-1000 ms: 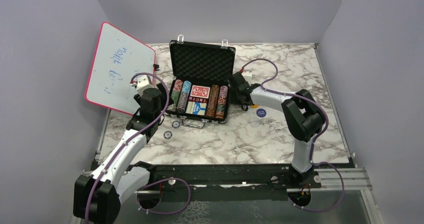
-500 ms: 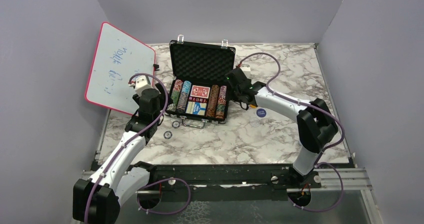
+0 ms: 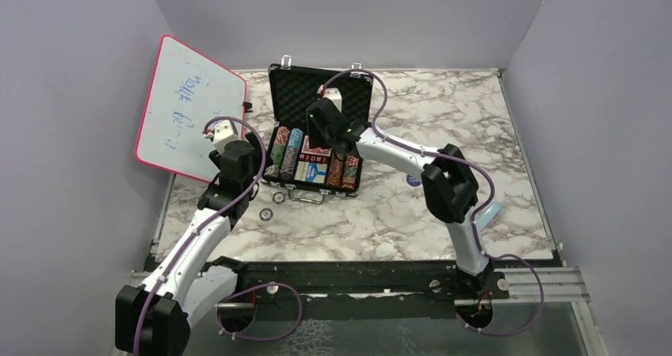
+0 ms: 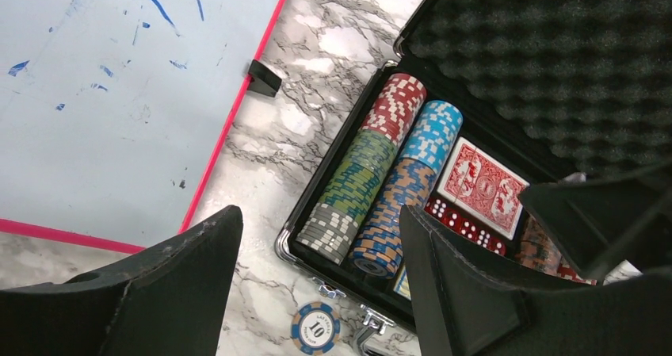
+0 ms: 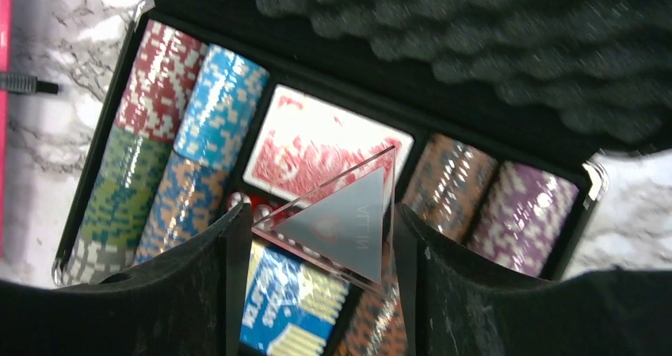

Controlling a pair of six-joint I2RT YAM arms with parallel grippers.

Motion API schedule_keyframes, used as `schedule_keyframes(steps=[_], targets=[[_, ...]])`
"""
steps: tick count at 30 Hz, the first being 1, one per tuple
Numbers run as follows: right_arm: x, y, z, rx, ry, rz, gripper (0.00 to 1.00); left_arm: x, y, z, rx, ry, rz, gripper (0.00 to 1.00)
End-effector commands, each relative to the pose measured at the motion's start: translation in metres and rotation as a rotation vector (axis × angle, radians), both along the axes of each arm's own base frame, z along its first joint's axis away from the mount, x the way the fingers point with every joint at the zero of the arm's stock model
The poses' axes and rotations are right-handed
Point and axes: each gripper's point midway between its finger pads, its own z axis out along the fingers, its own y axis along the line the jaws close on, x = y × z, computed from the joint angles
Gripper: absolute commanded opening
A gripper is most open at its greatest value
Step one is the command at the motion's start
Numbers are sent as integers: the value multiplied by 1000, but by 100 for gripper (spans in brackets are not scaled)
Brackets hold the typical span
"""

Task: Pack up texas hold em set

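Your right end effector is pinching the clear triangle edgewise above the briefcase. It's looking stiff, light and slick.

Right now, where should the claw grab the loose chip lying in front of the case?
Pinch its thin rim from straight above. The chip lies flat on the table, so only its edge can be gripped. The open left claw hangs nearby.
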Motion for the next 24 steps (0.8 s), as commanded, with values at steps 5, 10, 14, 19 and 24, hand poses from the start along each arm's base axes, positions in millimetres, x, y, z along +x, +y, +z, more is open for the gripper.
schedule_keyframes(steps=[5,10,14,19,24], targets=[[15,24,-26,-59,9,30,54,1,11,9,23,-26,47,76],[21,28,-38,-86,3,51,55,0,12,6,28,-20,49,76],[24,34,-44,-100,-4,81,56,0,12,6,31,-20,51,76],[26,39,-46,-110,0,104,65,-1,14,6,36,-18,56,76],[21,48,-10,-35,-29,152,72,1,7,11,34,-29,14,76]])
